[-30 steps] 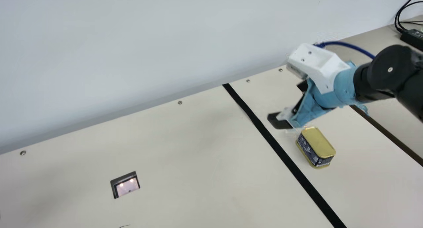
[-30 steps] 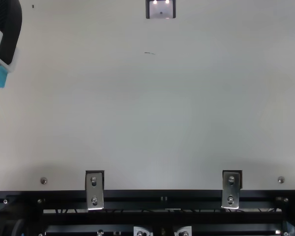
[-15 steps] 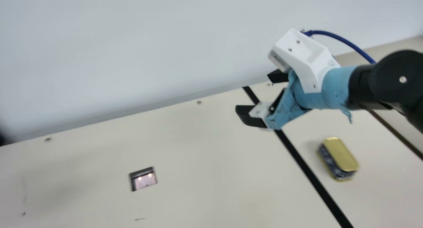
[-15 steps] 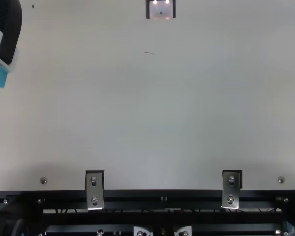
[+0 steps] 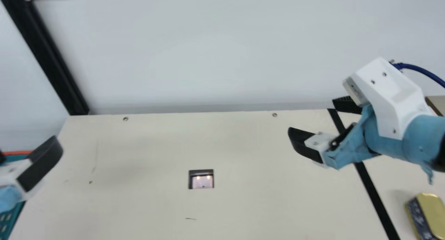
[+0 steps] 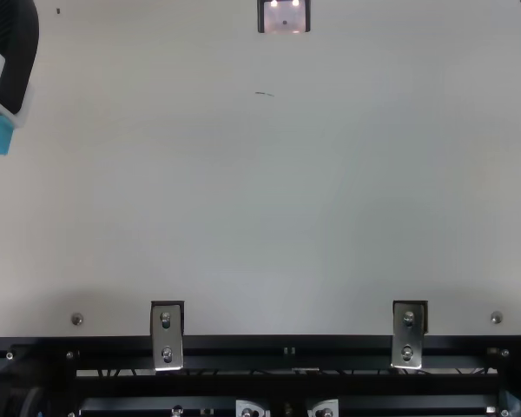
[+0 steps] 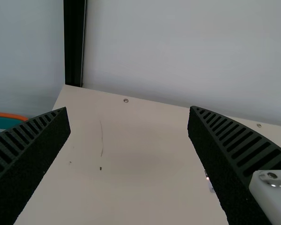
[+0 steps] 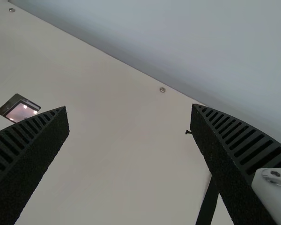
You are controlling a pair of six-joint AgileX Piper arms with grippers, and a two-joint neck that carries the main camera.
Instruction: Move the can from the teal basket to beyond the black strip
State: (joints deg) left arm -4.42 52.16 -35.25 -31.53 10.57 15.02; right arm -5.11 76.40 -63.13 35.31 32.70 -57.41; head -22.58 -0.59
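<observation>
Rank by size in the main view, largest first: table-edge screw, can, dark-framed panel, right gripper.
Right gripper
Can, partly cut off
Dark-framed panel
Table-edge screw

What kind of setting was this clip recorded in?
Probably a robotics lab or test bench: two robot arms, the right one with a blue cable, work at a screwed-down cream table backed by a plain pale wall.

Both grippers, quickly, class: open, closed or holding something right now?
Left gripper: open, nothing between its fingers.
Right gripper: open, also holding nothing.
</observation>
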